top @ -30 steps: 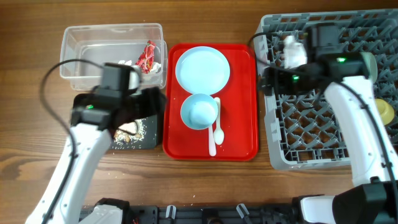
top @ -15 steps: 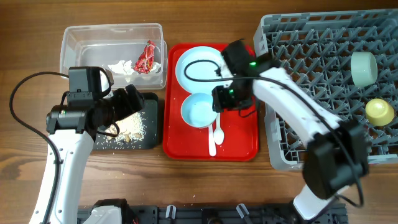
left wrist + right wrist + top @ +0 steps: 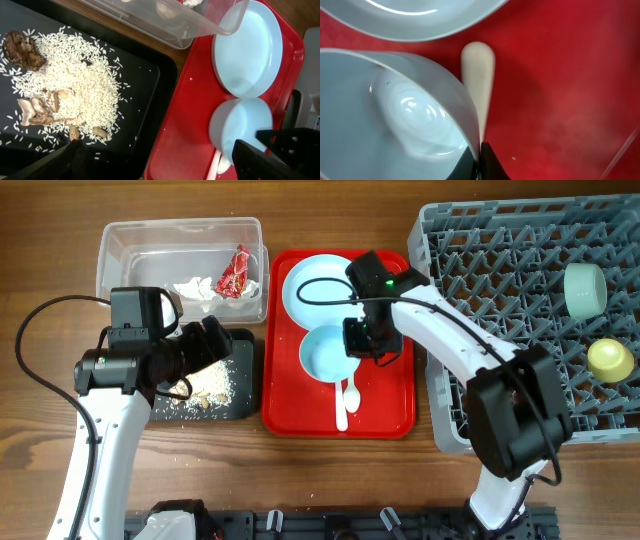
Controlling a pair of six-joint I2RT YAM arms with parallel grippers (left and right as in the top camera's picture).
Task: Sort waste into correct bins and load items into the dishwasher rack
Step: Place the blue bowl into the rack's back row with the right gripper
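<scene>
The white-blue bowl [image 3: 328,355] sits on the red tray [image 3: 395,412], just below the pale blue plate [image 3: 325,288]. My right gripper [image 3: 366,340] is shut on the bowl's right rim; in the right wrist view its fingertips [image 3: 481,159] pinch the thin wall of the bowl [image 3: 395,110]. A white spoon [image 3: 347,402] lies beside the bowl. My left gripper [image 3: 212,346] hangs open above the black tray [image 3: 242,406], which holds rice and food scraps [image 3: 75,80]. The clear tub [image 3: 130,270] holds the red wrapper [image 3: 236,272] and the napkin [image 3: 197,287].
The grey dishwasher rack [image 3: 480,360] fills the right side, with a mint-green bowl [image 3: 584,288] and a yellow cup [image 3: 610,360] in it. The right arm reaches from the rack side across the tray's right edge. The tub and black tray stand close against the red tray's left edge.
The right arm came from over the rack to the red tray and shut on the bowl's rim, nudging the bowl slightly right. The left arm drew back left, then held still.
</scene>
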